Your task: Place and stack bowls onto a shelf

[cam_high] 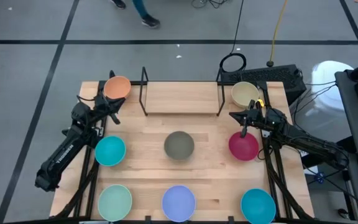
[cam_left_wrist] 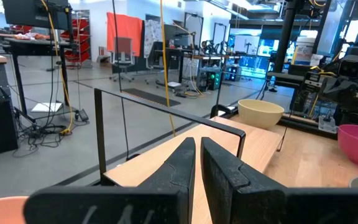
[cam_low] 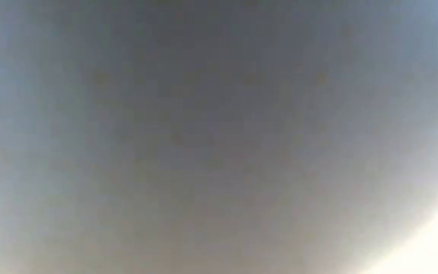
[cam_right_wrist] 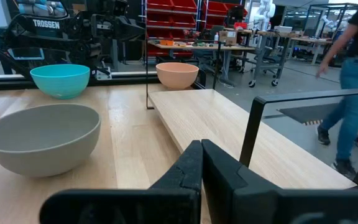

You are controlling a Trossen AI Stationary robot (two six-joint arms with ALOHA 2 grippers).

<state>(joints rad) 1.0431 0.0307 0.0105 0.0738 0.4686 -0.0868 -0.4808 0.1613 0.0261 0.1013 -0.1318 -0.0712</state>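
The shelf (cam_high: 182, 98), a light board with black wire uprights, stands empty at the table's far middle. Several bowls rest upright on the tabletop: orange (cam_high: 117, 87) left of the shelf, cream (cam_high: 245, 93) right of it, olive-grey (cam_high: 179, 145), magenta (cam_high: 243, 145), teal (cam_high: 110, 151), mint (cam_high: 115, 202), lavender (cam_high: 178, 202) and a second teal (cam_high: 257, 205). My left gripper (cam_high: 114, 111) is shut, just near of the orange bowl, pointing across the shelf (cam_left_wrist: 166, 112). My right gripper (cam_high: 236, 117) is shut between the cream and magenta bowls, facing the shelf board (cam_right_wrist: 229, 137).
The low view shows only a grey blur. A black keyboard-like device (cam_high: 272, 76) and cables lie behind the table's far right corner. A person (cam_right_wrist: 353, 81) walks in the room beyond the table. Bare wood lies between the shelf and the olive-grey bowl (cam_right_wrist: 42, 137).
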